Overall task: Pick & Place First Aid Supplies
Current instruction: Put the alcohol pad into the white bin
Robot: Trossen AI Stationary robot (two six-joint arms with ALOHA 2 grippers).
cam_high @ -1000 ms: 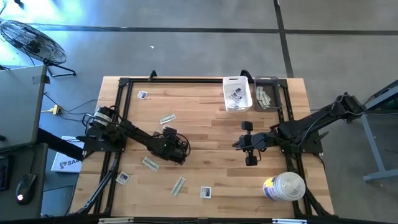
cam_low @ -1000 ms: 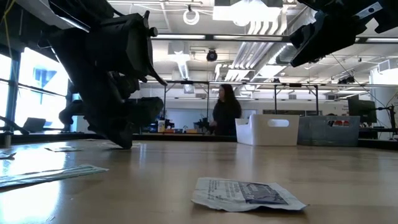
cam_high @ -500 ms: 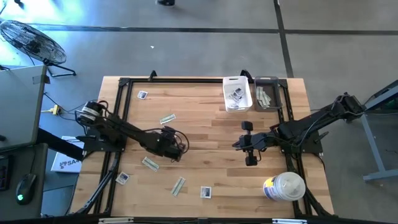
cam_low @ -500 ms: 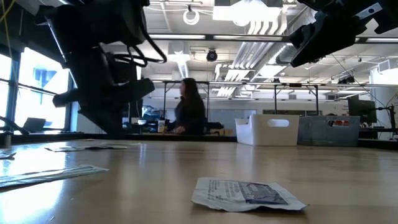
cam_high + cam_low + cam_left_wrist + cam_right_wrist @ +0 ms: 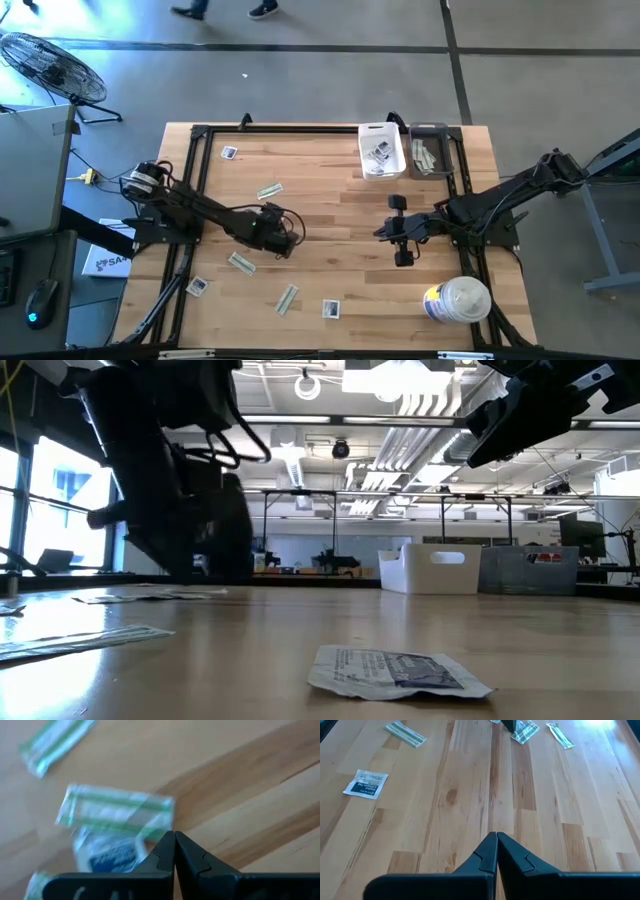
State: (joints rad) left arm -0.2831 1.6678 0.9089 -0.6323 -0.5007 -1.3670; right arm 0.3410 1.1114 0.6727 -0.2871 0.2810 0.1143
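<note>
Small packets lie flat on the wooden table: white squares [image 5: 229, 153] [image 5: 197, 286] [image 5: 330, 309] and green-beige strips [image 5: 269, 191] [image 5: 241, 262] [image 5: 287, 298]. My left gripper [image 5: 283, 235] is over the table's middle left, shut [image 5: 174, 836], with a green-beige strip [image 5: 115, 812] and a white-blue packet [image 5: 107, 855] below its fingertips. The right wrist view shows a packet [image 5: 524, 731] at that gripper too. My right gripper [image 5: 382, 232] hovers right of centre, shut [image 5: 496, 836] and holding nothing. My left gripper is shut with the end of the green-beige strip [image 5: 167, 815] below its fingertips, and the white-blue packet lies just beneath the strip. Both lie flat on the table, below the tips.
A white bin [image 5: 382, 150] and a grey bin [image 5: 430, 150], both with packets inside, stand at the far right edge. A big white canister [image 5: 455, 300] lies near the right front corner. Bare wood lies between the two grippers. A black frame [image 5: 195, 135] runs round the table.
My left gripper has risen from the tabletop and shifted slightly toward the far edge, staying shut. A person in the room behind has walked across the low view. My right arm has kept still.
</note>
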